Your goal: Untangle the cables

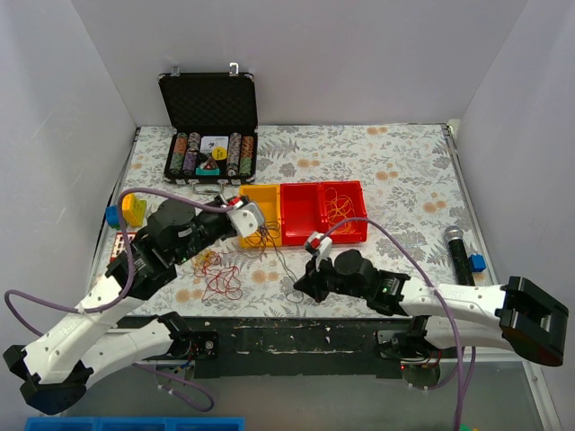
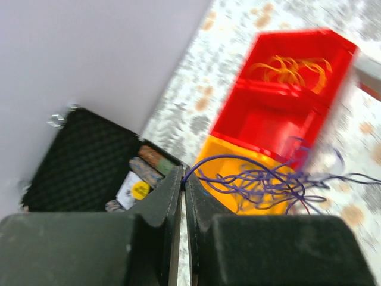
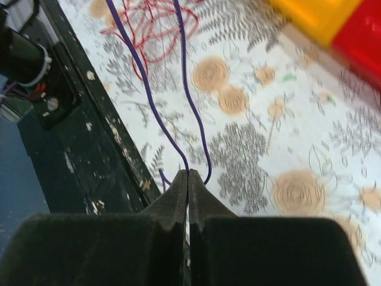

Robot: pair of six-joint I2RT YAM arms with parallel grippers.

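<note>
2 grippers, 1 purple cable point(image 2: 262, 180) strung between them.
Left gripper point(image 2: 183, 174) and right gripper point(image 3: 188, 174) each pinch it; red tangle point(image 1: 220, 280) lies on the table point(image 1: 404, 171). Light, springy: likely best gripped near ends.

cables point(image 2: 262, 182): thin, wiry, smooth purple sheath. red bin point(image 2: 280, 113) and yellow bin point(image 2: 256, 202): glossy moulded plastic. table cover point(image 1: 395, 162): matt floral print. case point(image 2: 77, 155) lining: black dimpled foam. table edge point(image 3: 101, 137): black paint, scuffed and chipped.
</note>
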